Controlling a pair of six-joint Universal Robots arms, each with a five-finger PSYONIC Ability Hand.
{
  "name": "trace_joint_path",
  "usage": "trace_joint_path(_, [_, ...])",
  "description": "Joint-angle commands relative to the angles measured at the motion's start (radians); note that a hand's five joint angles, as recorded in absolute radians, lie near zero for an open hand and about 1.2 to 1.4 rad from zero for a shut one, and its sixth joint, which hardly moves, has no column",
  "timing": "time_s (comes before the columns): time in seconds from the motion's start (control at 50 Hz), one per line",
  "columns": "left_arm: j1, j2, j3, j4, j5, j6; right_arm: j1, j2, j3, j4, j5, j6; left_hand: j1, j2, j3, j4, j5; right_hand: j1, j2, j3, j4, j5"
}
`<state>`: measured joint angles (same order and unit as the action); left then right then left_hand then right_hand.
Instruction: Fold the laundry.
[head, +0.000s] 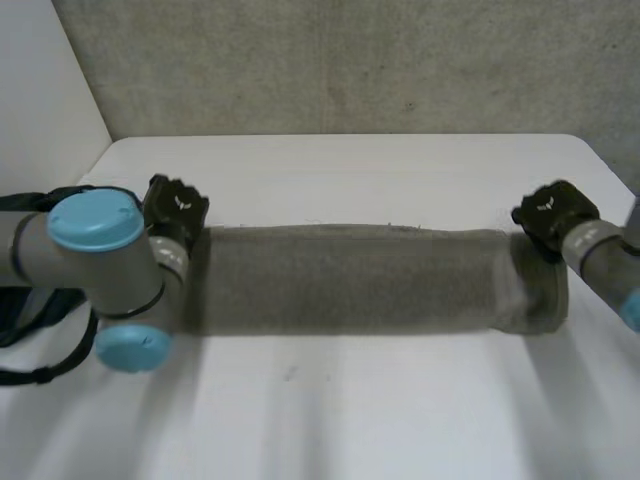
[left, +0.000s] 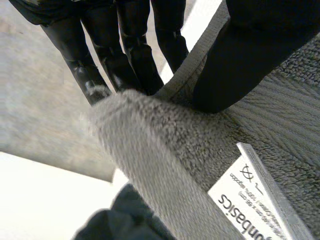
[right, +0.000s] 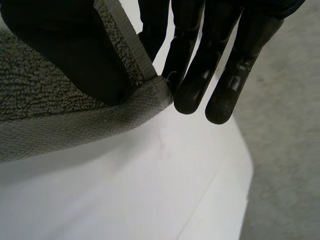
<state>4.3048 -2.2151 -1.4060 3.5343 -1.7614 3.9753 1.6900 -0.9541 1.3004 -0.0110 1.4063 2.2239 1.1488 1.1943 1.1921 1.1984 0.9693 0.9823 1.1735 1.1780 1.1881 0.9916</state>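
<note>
**Towel held taut between both hands**

A grey towel (head: 360, 280) runs as a long, narrow band across the middle of the white table (head: 350, 410), stretched sideways from one hand to the other. Whether it rests on the table or hangs just over it cannot be told.

The left arm (head: 90, 255) bends in from the near left, and its left hand (head: 175, 210) sits at the towel's left end. In the left wrist view the fingers (left: 125, 55) reach down behind a raised fold of the towel while the thumb (left: 240, 60) presses on its front, so the end is pinched between them. A white label (left: 250, 195) lies on the towel beside the thumb.

The right arm (head: 600, 255) comes in from the right, with the right hand (head: 552, 212) at the towel's right end. There the thumb (right: 65, 45) lies on the towel and nearly straight fingers (right: 200, 65) close against its corner, nipping the hem.
</note>
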Motion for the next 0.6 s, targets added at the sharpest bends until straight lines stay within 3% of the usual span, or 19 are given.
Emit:
trace_joint_path(0.02, [0.0, -0.152, 0.165, 0.06, 0.057, 0.067, 0.056, 0.211, -0.254, -0.04, 0.034, 0.025, 0.247, 0.202, 0.204, 0.198, 0.252, 0.414, 0.223, 0.218, 0.208, 0.23])
trace_joint_path(0.14, [0.0, -0.261, 0.266, 0.118, 0.068, 0.116, 0.074, 0.352, -0.426, -0.088, 0.078, 0.028, 0.247, 0.202, 0.204, 0.198, 0.252, 0.345, 0.154, 0.15, 0.139, 0.161])
trace_joint_path(0.16, [0.0, -0.27, 0.272, 0.13, 0.066, 0.117, 0.076, 0.363, -0.44, -0.101, 0.088, 0.031, 0.198, 0.153, 0.155, 0.149, 0.203, -0.001, -0.192, -0.197, -0.207, -0.185])
trace_joint_path(0.2, [0.0, -0.279, 0.277, 0.152, 0.063, 0.117, 0.08, 0.379, -0.463, -0.131, 0.121, 0.036, -0.196, -0.241, -0.239, -0.246, -0.191, -0.808, -0.999, -1.003, -1.014, -0.992])
trace_joint_path(0.22, [-0.002, -0.279, 0.272, 0.176, 0.054, 0.117, 0.082, 0.377, -0.463, -0.139, 0.125, 0.04, -0.87, -0.915, -0.913, -0.919, -0.865, -0.808, -0.999, -1.003, -1.014, -0.992])
trace_joint_path(0.24, [-0.002, -0.279, 0.266, 0.189, 0.046, 0.117, 0.085, 0.374, -0.461, -0.147, 0.129, 0.048, -0.974, -1.02, -1.018, -1.024, -0.969, -0.808, -0.999, -1.003, -1.014, -0.992])
trace_joint_path(0.32, [-0.002, -0.232, 0.2, 0.259, 0.013, 0.107, 0.085, 0.313, -0.432, -0.149, 0.14, 0.14, -0.974, -1.02, -1.018, -1.024, -0.969, -0.808, -0.999, -1.003, -1.014, -0.992])
trace_joint_path(0.46, [-0.013, -0.036, -0.013, 0.299, 0.011, 0.073, 0.073, 0.019, -0.193, -0.118, 0.117, 0.316, -0.974, -1.02, -1.018, -1.024, -0.969, -0.808, -0.999, -1.003, -1.014, -0.992])
trace_joint_path(0.6, [-0.017, 0.17, -0.243, 0.288, 0.025, -0.086, -0.009, -0.118, 0.02, 0.104, -0.023, 0.349, -0.974, -1.02, -1.018, -1.024, -0.969, -0.808, -0.999, -1.003, -1.014, -0.992])
